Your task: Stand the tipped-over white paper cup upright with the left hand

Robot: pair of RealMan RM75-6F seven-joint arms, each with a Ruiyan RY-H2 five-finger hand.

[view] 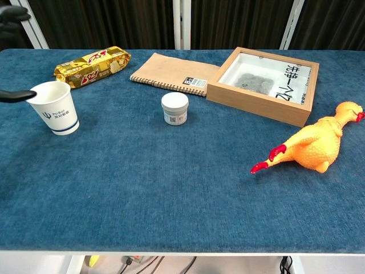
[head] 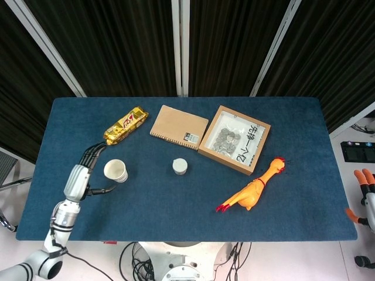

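Note:
The white paper cup [head: 115,170] stands upright on the blue table, mouth up, at the left; the chest view shows its blue logo and stripe [view: 55,107]. My left hand [head: 78,178] lies just left of the cup with its fingers spread wide and apart from it, holding nothing. In the chest view only a dark thumb tip [view: 14,95] beside the cup's rim and fingertips [view: 11,12] at the top left corner show. My right hand [head: 366,196] hangs off the table's right edge, partly cropped, with fingers extended and nothing in it.
A gold snack packet [head: 125,124] lies behind the cup. A brown notebook [head: 179,127], a small white jar [head: 180,166] and a wooden box [head: 222,161] holding coins sit mid-table. An orange rubber chicken [head: 252,190] lies to the right.

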